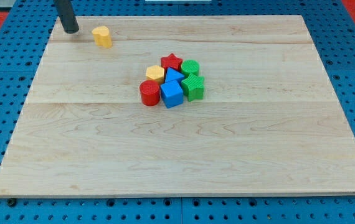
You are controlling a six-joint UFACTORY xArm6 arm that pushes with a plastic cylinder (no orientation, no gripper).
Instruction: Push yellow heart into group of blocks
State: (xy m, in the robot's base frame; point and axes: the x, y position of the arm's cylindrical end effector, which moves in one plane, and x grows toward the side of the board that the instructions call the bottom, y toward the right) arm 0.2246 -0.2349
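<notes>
my tip [71, 30] sits at the table's [103, 162] top-left corner; a plain rod, so there is no end effector to be open or closed. the yellow heart [103, 37] is just right of it, apart, well away from the group: red cylinder [149, 93], yellow block [155, 73], blue cube [172, 94], blue block [174, 76], red star [172, 61], two green blocks [190, 67] [194, 87].

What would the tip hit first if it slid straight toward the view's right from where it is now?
Most likely the yellow heart. My tip sits just to its left near the board's top-left corner, apart from it, with bare wood between. The heart lies slightly lower in the view, so contact may be glancing.
</notes>
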